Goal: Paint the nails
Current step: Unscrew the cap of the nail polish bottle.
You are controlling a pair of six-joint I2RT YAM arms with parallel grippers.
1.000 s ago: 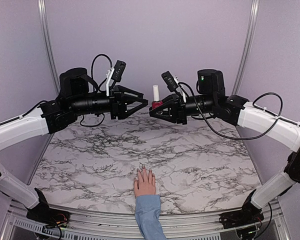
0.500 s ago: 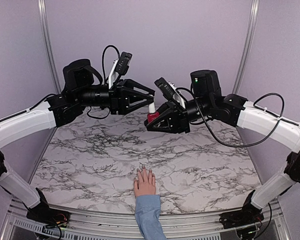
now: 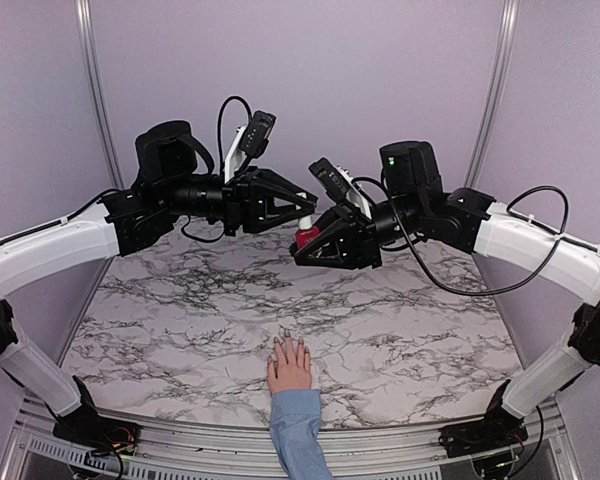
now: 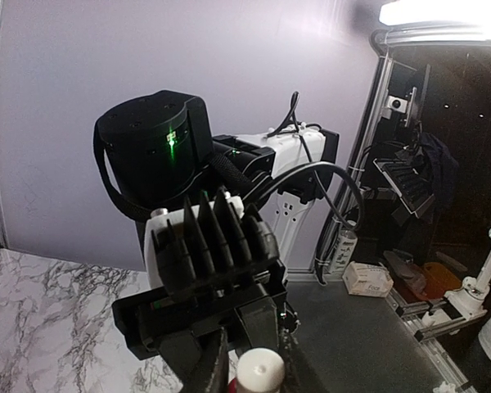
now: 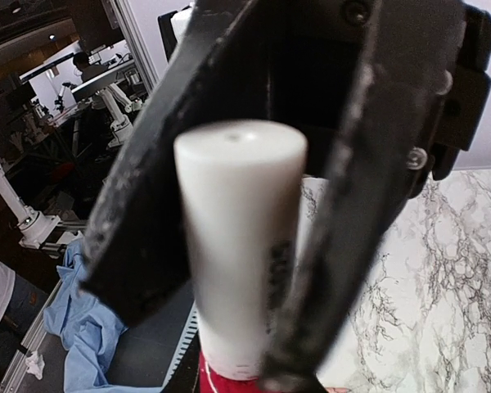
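Observation:
A pale pink hand (image 3: 290, 366) with a light blue sleeve (image 3: 298, 432) lies flat at the table's near edge. Its nails (image 3: 285, 343) are too small to tell their colour. High above the table's far middle, my right gripper (image 3: 310, 243) is shut on the dark red polish bottle (image 3: 305, 237), tilted towards the left arm. My left gripper (image 3: 306, 213) meets it from the left. Its fingers (image 4: 216, 372) sit against both sides of the white cap (image 4: 260, 370). In the right wrist view the cap (image 5: 241, 246) fills the frame between those black fingers (image 5: 147, 205), with the red bottle (image 5: 229, 383) below.
The marble table (image 3: 180, 320) stretches between the arms and the hand. Purple walls and metal posts (image 3: 92, 90) close in the back and sides. Both arms hang well above the tabletop, far beyond the hand.
My left gripper has moved right to the bottle and closed its fingers onto the white cap. The right arm swung the bottle towards the table's near edge. The hand has not moved.

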